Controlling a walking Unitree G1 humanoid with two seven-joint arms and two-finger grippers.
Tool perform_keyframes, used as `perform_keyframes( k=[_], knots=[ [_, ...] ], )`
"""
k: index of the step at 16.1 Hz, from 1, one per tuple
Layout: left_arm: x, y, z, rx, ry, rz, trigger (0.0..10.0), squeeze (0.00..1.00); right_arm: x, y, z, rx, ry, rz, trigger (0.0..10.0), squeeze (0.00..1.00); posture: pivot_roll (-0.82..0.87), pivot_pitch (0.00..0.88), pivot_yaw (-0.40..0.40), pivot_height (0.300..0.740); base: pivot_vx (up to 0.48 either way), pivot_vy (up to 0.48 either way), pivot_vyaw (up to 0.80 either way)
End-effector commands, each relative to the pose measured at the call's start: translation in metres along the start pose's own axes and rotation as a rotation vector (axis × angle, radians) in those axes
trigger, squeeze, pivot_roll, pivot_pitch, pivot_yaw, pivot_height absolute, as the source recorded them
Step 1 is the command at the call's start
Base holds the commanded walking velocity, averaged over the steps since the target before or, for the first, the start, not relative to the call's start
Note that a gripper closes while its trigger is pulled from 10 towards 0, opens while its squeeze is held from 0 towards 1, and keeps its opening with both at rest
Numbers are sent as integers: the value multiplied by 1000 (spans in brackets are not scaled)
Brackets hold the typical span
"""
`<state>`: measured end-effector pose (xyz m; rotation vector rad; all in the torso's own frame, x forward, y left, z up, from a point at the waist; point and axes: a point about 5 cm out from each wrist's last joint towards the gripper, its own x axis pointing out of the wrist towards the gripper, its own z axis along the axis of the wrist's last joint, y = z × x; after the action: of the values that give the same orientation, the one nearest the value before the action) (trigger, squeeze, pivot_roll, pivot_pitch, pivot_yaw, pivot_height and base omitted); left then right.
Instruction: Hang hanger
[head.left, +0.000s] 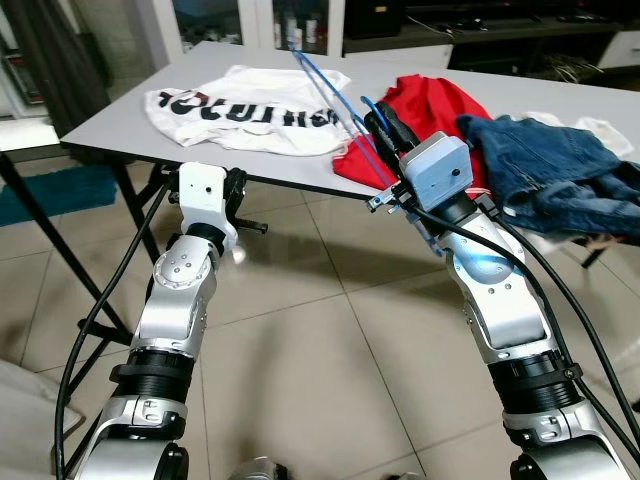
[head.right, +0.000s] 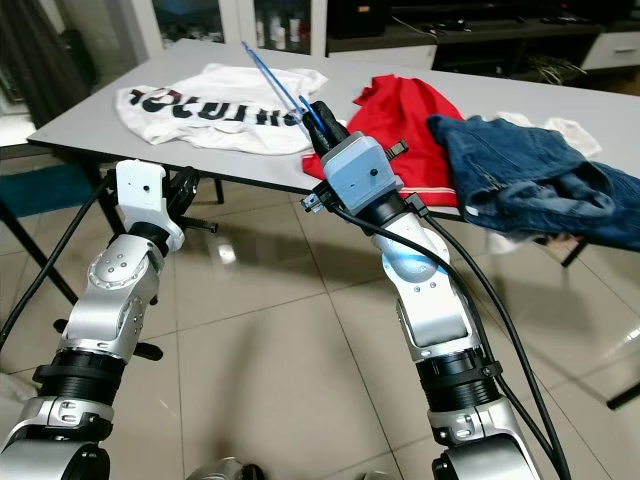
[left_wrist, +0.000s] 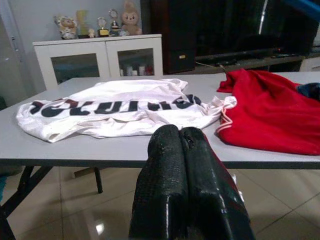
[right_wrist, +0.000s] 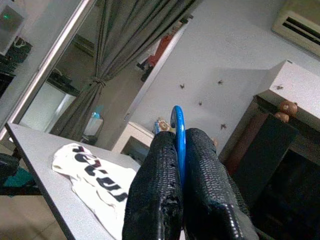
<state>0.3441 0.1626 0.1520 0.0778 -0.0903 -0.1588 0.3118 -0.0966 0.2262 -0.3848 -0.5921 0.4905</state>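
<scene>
Right claw (head.left: 385, 125) is clamped on blue hanger (head.left: 325, 85) over surface (head.left: 130, 125); left claw (left_wrist: 187, 185) pressed together, empty. Hanging judged not yet done.

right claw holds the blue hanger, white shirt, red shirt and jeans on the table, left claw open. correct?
Not quite: the left claw is shut, its fingers pressed together with nothing between them, as the left wrist view shows. The rest holds: right claw grips the blue hanger; white shirt, red shirt and jeans lie on the table.
</scene>
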Motion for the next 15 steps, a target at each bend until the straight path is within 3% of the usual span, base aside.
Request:
perform_keyframes(
  k=[1,3,15],
  knots=[
    [1,0,1,16,9,1,10000,0,1,-1,1,9,-7,6,10000,0,3,0,26,740,0,0,0],
    [1,0,0,17,11,0,10000,0,1,0,1,11,-4,13,10000,0,2,0,27,740,172,0,0],
    [3,-1,1,20,8,-1,10000,0,1,0,-1,12,5,23,10000,0,-1,0,27,740,461,0,0]
  ],
)
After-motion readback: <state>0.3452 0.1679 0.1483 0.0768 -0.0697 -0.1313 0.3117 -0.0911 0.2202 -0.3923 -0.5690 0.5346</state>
